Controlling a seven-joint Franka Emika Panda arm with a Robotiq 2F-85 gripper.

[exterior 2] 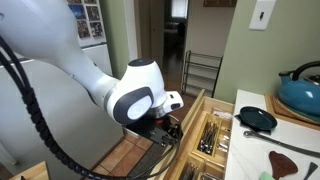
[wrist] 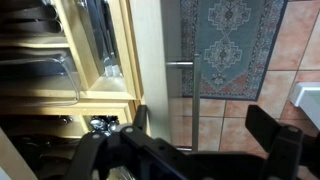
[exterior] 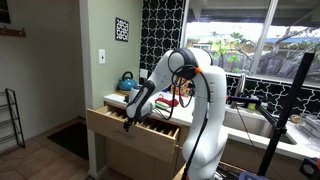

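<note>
Near the open drawer [exterior 2: 205,130], only exterior views show a kettle [exterior 2: 300,92].

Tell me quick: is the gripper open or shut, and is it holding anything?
Gripper: open, jaws wide apart, holding nothing, beside the front of the open cutlery drawer.

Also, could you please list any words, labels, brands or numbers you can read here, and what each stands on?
No text can be read in any view.
Framed print: black-and-white pattern, too small to read.
Pinned papers in the background: blurred, unreadable.
Open drawer and its cutlery: no markings visible.
</note>
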